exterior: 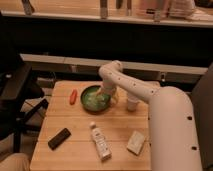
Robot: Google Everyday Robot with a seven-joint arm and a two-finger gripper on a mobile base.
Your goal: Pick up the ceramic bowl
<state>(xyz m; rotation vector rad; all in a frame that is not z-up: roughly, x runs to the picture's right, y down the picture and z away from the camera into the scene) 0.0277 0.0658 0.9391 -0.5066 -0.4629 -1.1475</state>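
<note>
The green ceramic bowl [95,98] sits on the wooden table [80,127] toward its back middle. It has a dark rim and a paler mottled inside. My white arm reaches from the right, bends at the back, and comes down over the bowl. My gripper [105,93] is at the bowl's right rim, partly inside it.
A small white cup [132,103] stands right of the bowl, near my arm. A red object [73,96] lies left of the bowl. A white bottle [100,141], a black bar [59,138] and a pale block [135,141] lie at the front. A dark chair [15,95] stands left.
</note>
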